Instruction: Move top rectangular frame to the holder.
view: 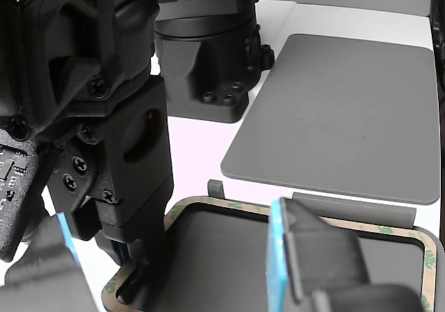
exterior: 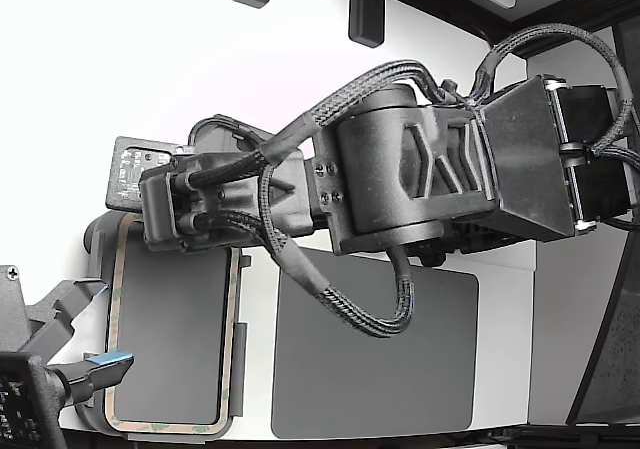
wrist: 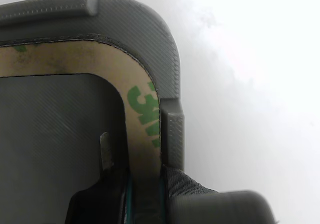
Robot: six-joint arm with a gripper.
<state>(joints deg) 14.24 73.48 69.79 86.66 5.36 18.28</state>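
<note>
The top rectangular frame (exterior: 112,319), pale tan with green marks, lies flat inside the rim of the light grey holder (exterior: 95,234) at the exterior view's left. In the wrist view one rounded corner of the frame (wrist: 142,114) sits against the holder's wall (wrist: 135,29). My gripper (wrist: 144,199) straddles the frame's strip there, its teal-edged pads against both edges of the strip. In the other view my gripper (view: 135,270) stands down at a corner of the frame (view: 229,204). The arm's wrist hides the fingers in the exterior view.
A solid dark grey mat (exterior: 380,359) lies beside the holder toward the exterior view's right. A second gripper with blue pads (exterior: 100,369) hovers over the frame's near end. An arm base (view: 208,62) stands behind the holder in the other view.
</note>
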